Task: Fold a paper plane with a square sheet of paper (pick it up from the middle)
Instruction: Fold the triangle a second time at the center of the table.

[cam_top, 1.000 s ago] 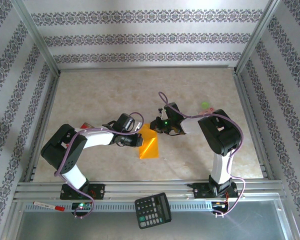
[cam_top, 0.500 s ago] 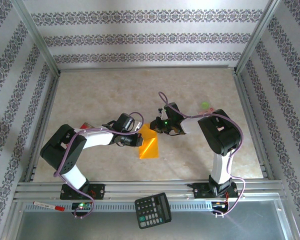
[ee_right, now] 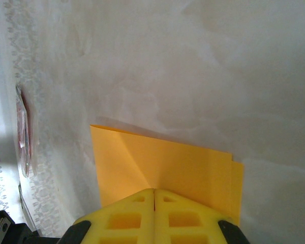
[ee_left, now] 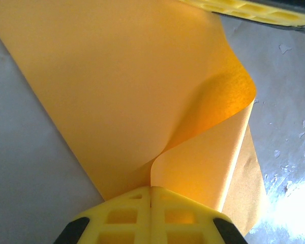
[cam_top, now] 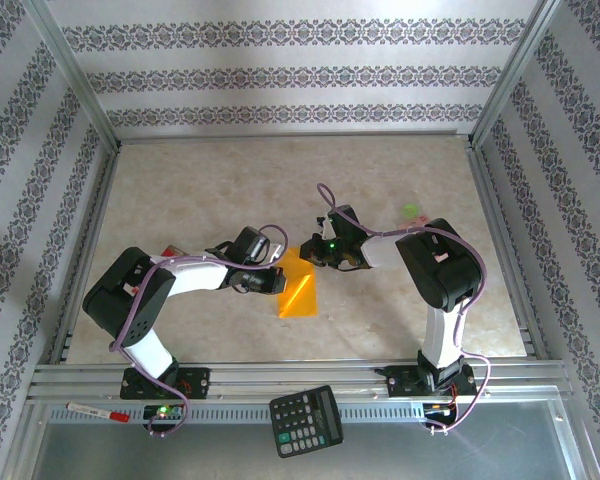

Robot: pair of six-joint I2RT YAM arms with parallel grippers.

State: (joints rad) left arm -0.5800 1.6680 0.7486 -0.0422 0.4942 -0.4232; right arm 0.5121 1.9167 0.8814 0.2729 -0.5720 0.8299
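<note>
The paper [cam_top: 300,285] lies on the worktop [cam_top: 230,190] beyond the calculator [cam_top: 306,420], partly curled. The left end effector [ee_left: 151,189] pinches its left edge; the right end effector [ee_right: 154,191] is clenched on its far edge.

Bright, flat and even from overhead in the top view, with only soft smudgy shadows under the arms [cam_top: 195,277] on the worktop [cam_top: 230,180]. Slightly washed out on the striped walls [cam_top: 300,75], a touch of bending along the frame rails [cam_top: 77,80] near the edges, otherwise decently sharp.

Much moodier from the left wrist: hot white glare at the bottom right of the worktop, a deep orange shadow inside the curl of the square sheet of paper [ee_left: 107,76], a brighter glow on the raised flap. Soft focus on the yellow left end effector [ee_left: 151,192] up close.

Milky and low-contrast from the right wrist, blown out at the left edge, same close-up blur on the right end effector [ee_right: 154,193].
</note>
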